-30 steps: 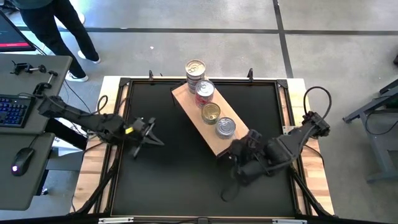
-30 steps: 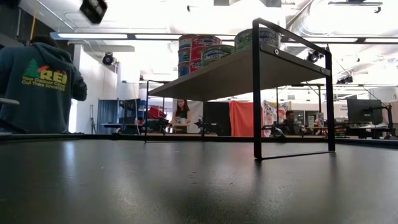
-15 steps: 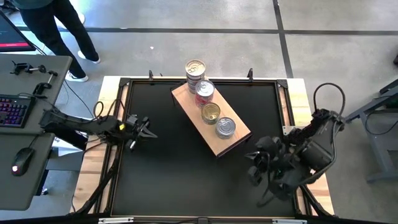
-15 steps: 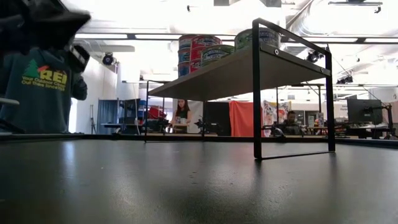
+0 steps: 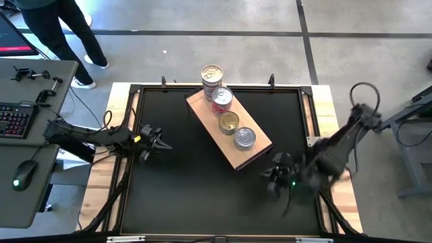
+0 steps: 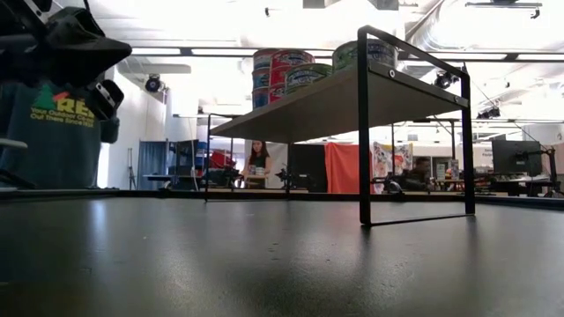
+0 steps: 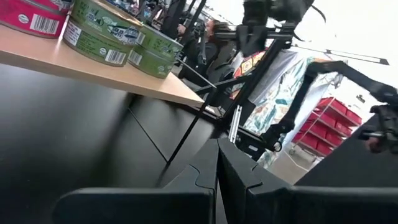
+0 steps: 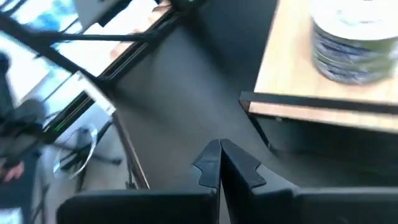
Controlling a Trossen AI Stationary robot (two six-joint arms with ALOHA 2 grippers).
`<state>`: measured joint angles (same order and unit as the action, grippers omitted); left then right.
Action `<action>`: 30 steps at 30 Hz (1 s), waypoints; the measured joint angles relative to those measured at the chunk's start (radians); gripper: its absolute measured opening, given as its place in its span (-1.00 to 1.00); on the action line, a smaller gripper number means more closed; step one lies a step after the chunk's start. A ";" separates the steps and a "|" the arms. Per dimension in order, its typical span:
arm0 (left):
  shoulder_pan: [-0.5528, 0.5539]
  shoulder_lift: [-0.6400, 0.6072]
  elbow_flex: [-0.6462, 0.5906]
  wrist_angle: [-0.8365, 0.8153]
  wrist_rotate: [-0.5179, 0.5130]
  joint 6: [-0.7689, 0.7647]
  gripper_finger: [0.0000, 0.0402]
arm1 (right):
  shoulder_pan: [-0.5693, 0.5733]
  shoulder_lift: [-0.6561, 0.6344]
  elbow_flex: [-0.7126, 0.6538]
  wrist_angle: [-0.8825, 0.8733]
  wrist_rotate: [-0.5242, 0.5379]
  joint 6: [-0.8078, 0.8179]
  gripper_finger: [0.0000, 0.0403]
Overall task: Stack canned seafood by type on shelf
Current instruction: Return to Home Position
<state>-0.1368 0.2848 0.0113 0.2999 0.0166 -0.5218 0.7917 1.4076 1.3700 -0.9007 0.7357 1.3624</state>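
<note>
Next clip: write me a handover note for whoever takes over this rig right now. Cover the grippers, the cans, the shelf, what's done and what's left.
Left gripper: shut, empty, over the table's left side, away from the shelf.
Right gripper: shut, empty, over the table off the shelf's near end.
Canned seafood: four stacks in a row along the shelf, from the far-end stack to the near-end stack; every can in view is on the shelf.
Done: the stacking looks finished.
Left: probably only parking both arms at home.
</note>
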 joint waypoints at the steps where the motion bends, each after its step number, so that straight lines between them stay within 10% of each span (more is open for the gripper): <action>1: 0.000 0.000 0.000 0.000 0.000 0.000 -1.00 | -0.026 -0.053 -0.077 0.087 -0.035 -0.078 -1.00; 16: 0.000 0.000 0.000 0.000 -0.002 0.001 -1.00 | -0.282 -1.024 -1.007 0.839 -0.305 -0.902 -1.00; 25: 0.000 0.000 0.001 -0.003 -0.002 0.001 -1.00 | -0.291 -1.402 -1.189 0.869 -0.312 -1.142 -1.00; 30: 0.000 0.003 0.002 -0.010 -0.003 0.001 -1.00 | -0.382 -1.397 -1.170 0.794 -0.342 -1.126 -1.00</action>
<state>-0.1368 0.2878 0.0131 0.2903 0.0139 -0.5205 0.4097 0.0108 0.2002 -0.1066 0.3941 0.2363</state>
